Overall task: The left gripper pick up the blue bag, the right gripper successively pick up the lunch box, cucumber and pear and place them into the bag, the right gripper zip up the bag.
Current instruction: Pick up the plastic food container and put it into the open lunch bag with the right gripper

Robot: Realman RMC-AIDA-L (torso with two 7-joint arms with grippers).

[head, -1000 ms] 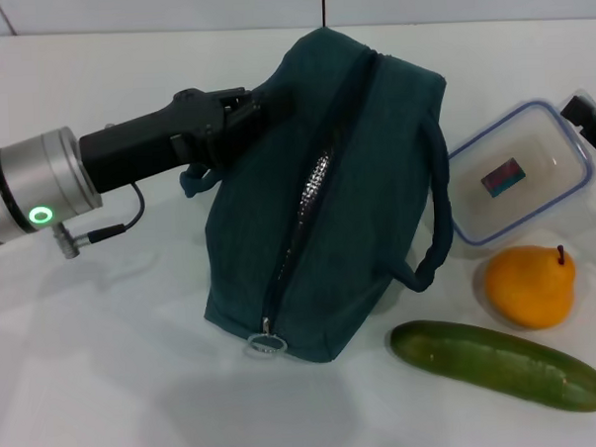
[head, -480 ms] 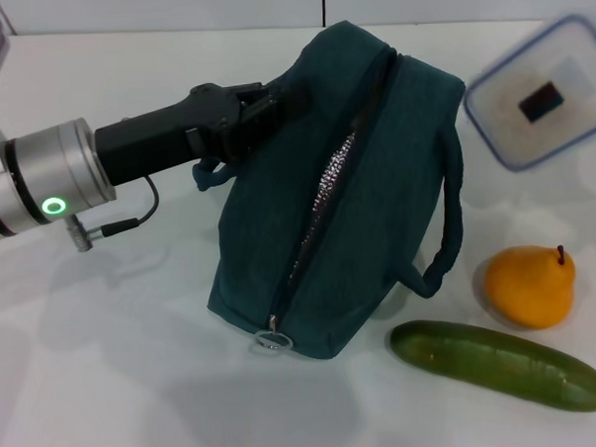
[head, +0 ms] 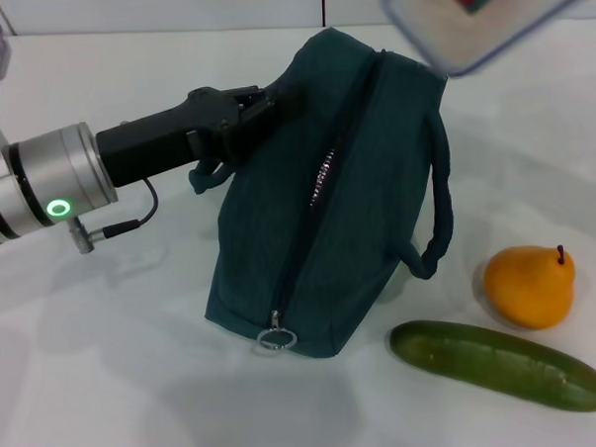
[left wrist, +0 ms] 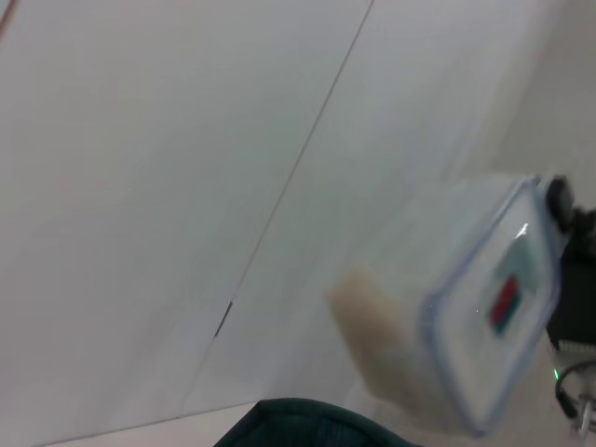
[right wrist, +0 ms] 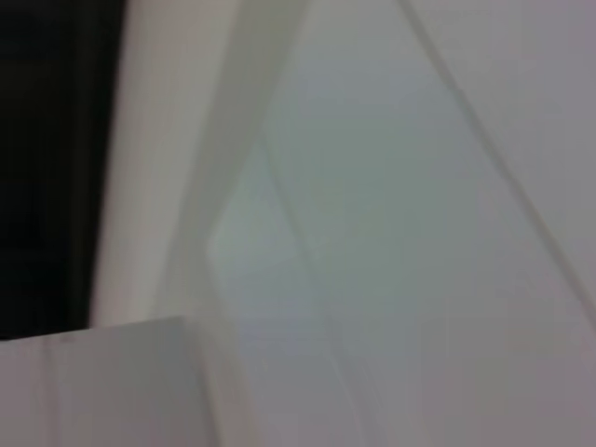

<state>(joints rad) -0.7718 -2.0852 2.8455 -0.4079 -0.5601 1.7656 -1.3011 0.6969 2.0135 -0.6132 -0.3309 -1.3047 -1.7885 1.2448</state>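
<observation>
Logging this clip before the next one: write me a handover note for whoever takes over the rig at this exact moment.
Left gripper: gripping the dark teal-blue fabric bag at its upper side, bag on the table, zipper open.
Right gripper: out of view.
Clear plastic lunch box with blue-rimmed lid: airborne above the bag, not inside yet.
Yellow-orange pear and long dark green cucumber: on the table beside the bag.
Left: load all three, zip up.

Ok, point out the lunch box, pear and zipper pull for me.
lunch box [head: 477,18], head view, on its clear lid.
pear [head: 528,285], head view, middle of its body.
zipper pull [head: 278,338], head view, on the metal ring.
</observation>
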